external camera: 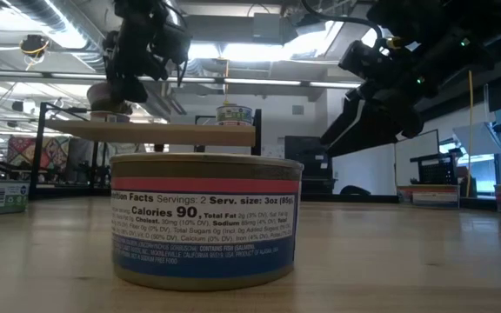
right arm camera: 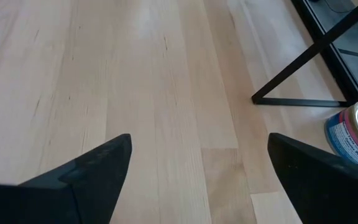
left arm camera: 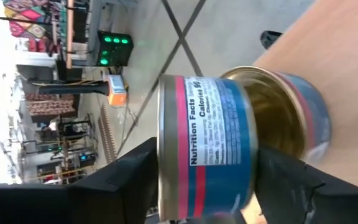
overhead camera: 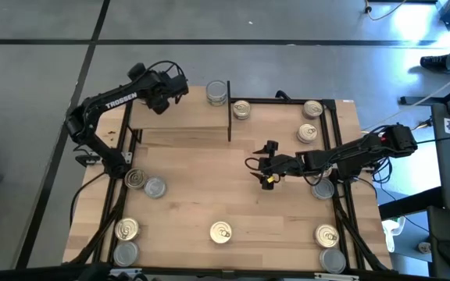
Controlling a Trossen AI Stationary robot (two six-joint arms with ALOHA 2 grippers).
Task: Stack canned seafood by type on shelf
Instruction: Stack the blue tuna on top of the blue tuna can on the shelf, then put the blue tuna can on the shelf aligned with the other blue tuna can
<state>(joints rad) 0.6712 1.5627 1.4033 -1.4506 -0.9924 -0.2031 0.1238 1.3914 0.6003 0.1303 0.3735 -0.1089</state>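
1. Nearest to the low camera stands one tin (external camera: 205, 219) on the bare tabletop (overhead camera: 201, 187), in front of the shelf, label facing out.
2. Landmark for all places: the shelf (overhead camera: 182, 123), a raised wood platform at the far left part of the table.
3. Left gripper (overhead camera: 180, 87) hovers over the shelf's far edge. A blue-and-red labelled can (left arm camera: 229, 137) sits between its fingers (left arm camera: 120, 180) — they seem to be just letting go, so I cannot tell if it is gripped or freed.
4. Right gripper (overhead camera: 266, 165) hangs low over the tabletop, to the right of the shelf and nearer the front; its jaws stand wide apart, holding nothing.
5. On the shelf or beside its far right corner I see a tin; another tin (overhead camera: 241, 109) is just right of the shelf.
6. In my judgement the task is at an early stage — about ten tins lie scattered, well apart from the shelf.
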